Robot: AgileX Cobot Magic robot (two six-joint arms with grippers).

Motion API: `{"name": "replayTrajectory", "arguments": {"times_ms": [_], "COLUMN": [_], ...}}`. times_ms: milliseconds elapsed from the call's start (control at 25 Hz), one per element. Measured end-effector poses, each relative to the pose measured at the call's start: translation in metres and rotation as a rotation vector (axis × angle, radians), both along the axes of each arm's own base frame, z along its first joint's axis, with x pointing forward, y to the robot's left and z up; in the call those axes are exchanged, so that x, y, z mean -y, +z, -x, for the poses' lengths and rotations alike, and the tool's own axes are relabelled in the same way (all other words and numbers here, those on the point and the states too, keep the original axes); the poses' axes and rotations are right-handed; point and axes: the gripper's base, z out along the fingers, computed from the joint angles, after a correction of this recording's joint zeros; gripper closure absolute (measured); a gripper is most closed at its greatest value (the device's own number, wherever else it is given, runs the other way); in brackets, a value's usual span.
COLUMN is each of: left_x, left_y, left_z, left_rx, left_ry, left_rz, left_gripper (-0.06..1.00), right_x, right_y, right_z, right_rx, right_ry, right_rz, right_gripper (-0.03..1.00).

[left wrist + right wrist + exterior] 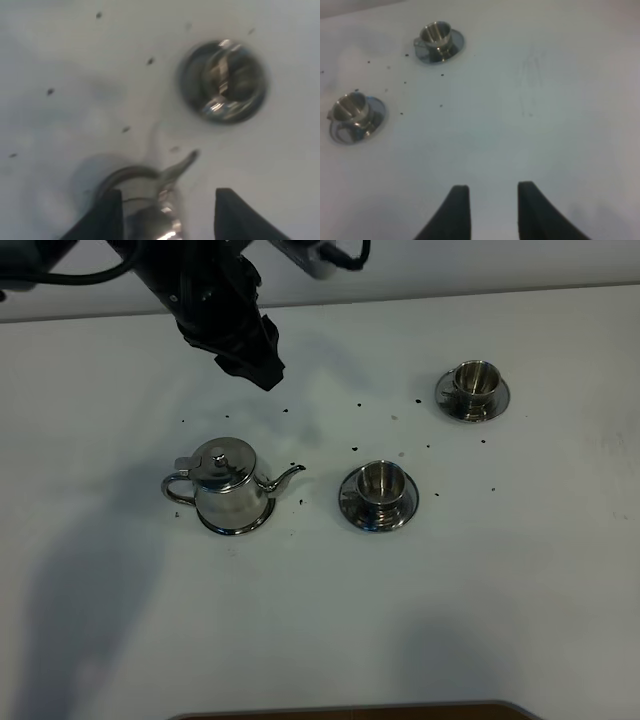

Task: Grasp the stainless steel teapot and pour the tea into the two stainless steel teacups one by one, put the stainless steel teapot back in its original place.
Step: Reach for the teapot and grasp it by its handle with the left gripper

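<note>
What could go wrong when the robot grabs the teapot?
1. The teapot is shiny and round, so the open left gripper might slip on it or shove it across the table.
2. Its spout points at the near cup, so a clumsy lift might bump that cup.
3. The cups are small, so tea could splash onto the table.
</note>
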Motion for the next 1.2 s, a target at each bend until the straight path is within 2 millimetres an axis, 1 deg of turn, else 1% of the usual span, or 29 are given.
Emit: {"name": "replayTrajectory", "arguments": {"times_ms": [80, 200, 320, 400, 560, 640, 720, 840, 960, 1040, 1200], "left_x": [0.004, 0.007, 0.007, 0.004, -0.017, -0.029, -0.041, -0.06, -0.077, -0.084, -0.095], "left_y": [-0.003, -0.001, 0.0, -0.003, -0.011, -0.009, -0.001, 0.0, -0.014, -0.02, -0.024], "left_z": [0.001, 0.002, 0.003, 0.007, 0.03, 0.041, 0.049, 0.055, 0.056, 0.057, 0.055], "left_rx": [0.009, 0.014, 0.013, 0.001, -0.019, -0.021, -0.011, -0.02, -0.068, -0.09, -0.096], "left_ry": [-0.034, -0.04, -0.032, -0.031, -0.081, -0.075, -0.067, -0.053, -0.069, -0.095, -0.133], "left_rz": [-0.028, -0.022, -0.021, -0.038, -0.164, -0.189, -0.187, -0.195, -0.218, -0.23, -0.25], "left_gripper": [0.48, 0.48, 0.48, 0.48, 0.48, 0.48, 0.48, 0.48, 0.48, 0.48, 0.48], "right_x": [-0.001, -0.001, -0.001, -0.001, -0.001, -0.001, -0.001, -0.001, -0.001, -0.001, -0.001], "right_y": [0.0, 0.0, 0.0, 0.0, 0.0, 0.0, 0.0, 0.0, 0.0, 0.0, 0.0], "right_z": [0.0, 0.0, 0.0, 0.0, 0.0, 0.0, 0.0, 0.0, 0.0, 0.0, 0.0], "right_rx": [0.0, 0.001, 0.001, 0.001, 0.001, 0.001, 0.001, 0.001, 0.001, 0.001, 0.001], "right_ry": [0.006, 0.008, 0.008, 0.008, 0.009, 0.009, 0.009, 0.009, 0.009, 0.009, 0.009], "right_rz": [-0.008, -0.012, -0.012, -0.012, -0.013, -0.013, -0.013, -0.013, -0.013, -0.013, -0.013], "right_gripper": [0.73, 0.73, 0.73, 0.73, 0.73, 0.73, 0.73, 0.73, 0.73, 0.73, 0.73]}}
